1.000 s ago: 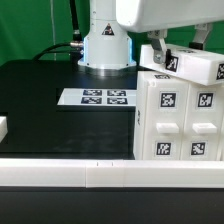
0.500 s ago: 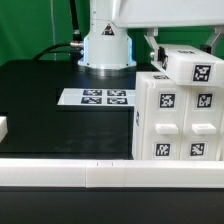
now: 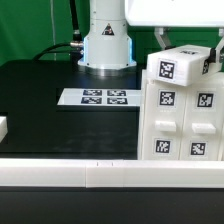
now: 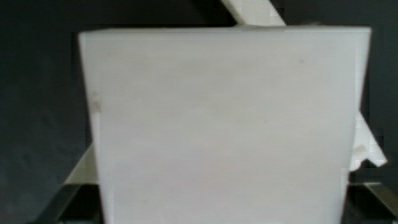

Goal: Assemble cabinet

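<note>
Exterior view: the cabinet, a large white box carrying black-and-white marker tags and small raised drawer-like blocks, stands at the counter's near edge, toward the corner on the exterior view's right. A separate white tagged panel sits tilted at the cabinet's top, its tag facing the camera. The gripper comes down from above with one finger on either side of this panel, jaws closed to the panel's width and gripping it. The marker board lies flat near the counter's middle, just in front of the arm's white base. A small white block rests at the edge on the exterior view's left. Wrist view: the panel fills the middle of the frame as a plain white face; little else is discernible.
</note>
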You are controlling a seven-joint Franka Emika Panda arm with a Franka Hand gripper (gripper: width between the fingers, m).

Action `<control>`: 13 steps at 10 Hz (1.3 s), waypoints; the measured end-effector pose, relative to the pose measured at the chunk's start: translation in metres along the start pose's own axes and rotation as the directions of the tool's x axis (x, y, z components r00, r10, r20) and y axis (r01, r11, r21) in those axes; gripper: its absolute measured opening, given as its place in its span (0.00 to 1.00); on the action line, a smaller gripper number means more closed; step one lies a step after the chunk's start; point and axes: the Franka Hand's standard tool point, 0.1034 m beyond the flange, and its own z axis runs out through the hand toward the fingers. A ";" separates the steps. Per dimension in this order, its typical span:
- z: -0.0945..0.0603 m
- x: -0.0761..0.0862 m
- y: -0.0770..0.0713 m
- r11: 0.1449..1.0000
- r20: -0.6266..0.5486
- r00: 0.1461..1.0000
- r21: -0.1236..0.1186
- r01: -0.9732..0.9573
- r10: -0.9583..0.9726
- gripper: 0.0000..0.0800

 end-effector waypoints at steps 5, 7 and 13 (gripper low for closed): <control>-0.001 -0.001 -0.004 0.973 0.017 0.973 0.023 -0.231 0.230 0.81; -0.007 -0.001 -0.007 0.973 0.022 0.974 0.039 -0.228 0.227 0.99; -0.031 -0.003 -0.015 0.996 -0.005 0.997 0.044 0.075 -0.075 1.00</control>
